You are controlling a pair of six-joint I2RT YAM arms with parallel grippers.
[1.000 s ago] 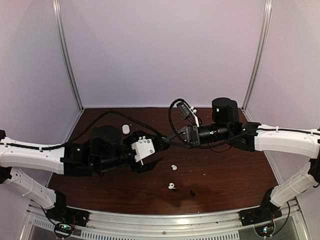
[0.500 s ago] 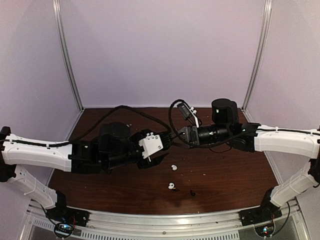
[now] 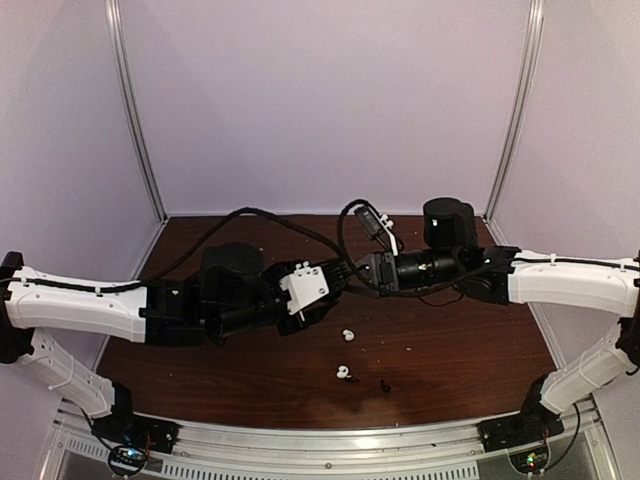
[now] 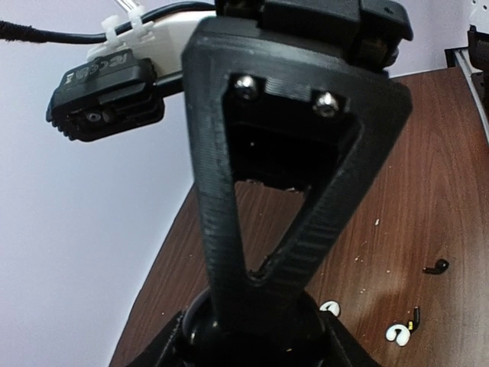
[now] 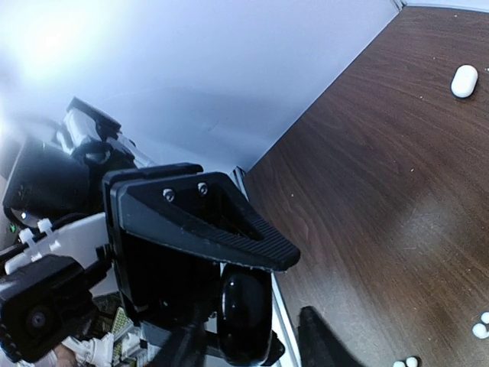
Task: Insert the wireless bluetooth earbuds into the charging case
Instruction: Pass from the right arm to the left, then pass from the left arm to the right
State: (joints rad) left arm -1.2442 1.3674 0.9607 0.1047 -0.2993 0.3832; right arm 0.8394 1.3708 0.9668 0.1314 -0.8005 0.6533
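Top external: earbuds (image 3: 347, 335) near left hand (image 3: 335, 290).

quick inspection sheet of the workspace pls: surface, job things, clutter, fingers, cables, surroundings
surface: dark wooden table, dotted with pale specks
job's things: near white earbud, far white earbud and black earbud lie loose; white case lies apart; black case is held off the table
clutter: nothing seen
grippers: right gripper fingers open around the black case; left gripper holds it
cables: black cable arches over the table
surroundings: pale walls, metal posts
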